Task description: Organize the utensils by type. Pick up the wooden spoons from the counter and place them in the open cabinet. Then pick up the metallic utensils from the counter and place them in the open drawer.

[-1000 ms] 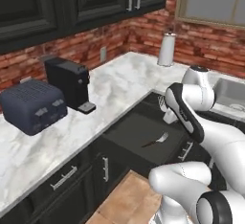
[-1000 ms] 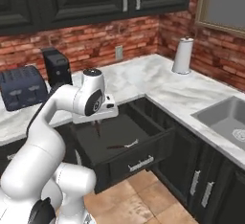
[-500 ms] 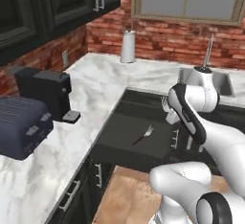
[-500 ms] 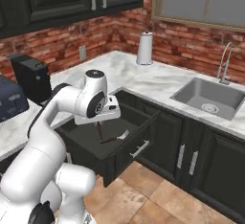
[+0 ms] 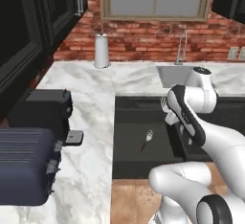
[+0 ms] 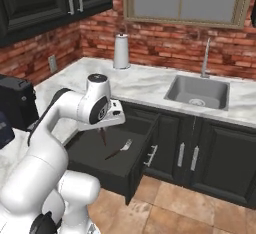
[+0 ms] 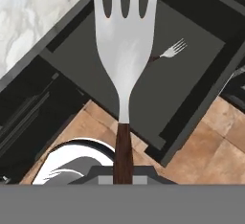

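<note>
In the hand view a fork [image 7: 124,70] stands close before the camera. Its dark brown handle rises from the bottom of the view and its silver pronged head points away, toward the top, so that its long axis runs across the line in which the pincer looks. The pincer [image 6: 103,136] is closed narrowly on that handle. In the right base view the fork's handle hangs as a thin dark stick below the white hand, over the open drawer [image 6: 141,154]. In the left base view the hand [image 5: 173,117] sits at the right side of the drawer, and the held fork's pronged head shows just left of the hand there.

Past the held fork, a second fork [image 7: 168,51] lies flat on the dark bottom of the open drawer [image 7: 189,82]. In the left base view this second fork [image 5: 146,141] lies near the middle of the drawer floor [image 5: 129,146], with its silver head toward the far wall and its dark handle toward the near edge, slightly slanted. In the right base view the same fork [image 6: 119,149] lies aslant, head to the upper right, just beside the hanging handle but apart from it.

Farther off, the white marble tabletop [image 5: 98,117] runs along the left side of the drawer and on toward the brick wall.
</note>
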You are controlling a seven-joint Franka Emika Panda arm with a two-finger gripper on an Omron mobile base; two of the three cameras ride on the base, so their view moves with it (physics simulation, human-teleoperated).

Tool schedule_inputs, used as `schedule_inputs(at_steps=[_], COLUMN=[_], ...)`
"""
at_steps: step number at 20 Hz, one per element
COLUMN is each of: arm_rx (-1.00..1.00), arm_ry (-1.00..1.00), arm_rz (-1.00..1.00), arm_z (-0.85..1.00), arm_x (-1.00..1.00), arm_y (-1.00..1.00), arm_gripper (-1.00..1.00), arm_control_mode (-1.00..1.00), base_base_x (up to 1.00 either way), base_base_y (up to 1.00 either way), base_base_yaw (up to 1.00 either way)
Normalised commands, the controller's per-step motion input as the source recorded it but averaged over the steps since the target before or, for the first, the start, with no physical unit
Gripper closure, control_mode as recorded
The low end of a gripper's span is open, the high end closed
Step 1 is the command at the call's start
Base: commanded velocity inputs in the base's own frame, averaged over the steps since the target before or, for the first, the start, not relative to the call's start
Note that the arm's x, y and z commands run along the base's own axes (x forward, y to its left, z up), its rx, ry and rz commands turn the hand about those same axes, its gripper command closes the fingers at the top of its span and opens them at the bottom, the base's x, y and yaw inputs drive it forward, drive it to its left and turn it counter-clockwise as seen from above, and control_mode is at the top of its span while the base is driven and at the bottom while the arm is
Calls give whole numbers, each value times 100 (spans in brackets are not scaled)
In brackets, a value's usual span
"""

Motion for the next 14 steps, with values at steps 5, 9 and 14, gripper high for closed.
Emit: schedule_inputs(at_steps=[5,9,14], arm_rx=[0,0,0], arm_ry=[0,0,0], arm_rz=[0,0,0], arm_z=[0,0,0], arm_x=[0,0,0], arm_y=[0,0,0], arm_gripper=[100,100,100], arm_control_mode=[100,100,100], base_base_x=[33,24,23], base_base_y=[41,25,20], base_base_yaw=[-27,-5,-3])
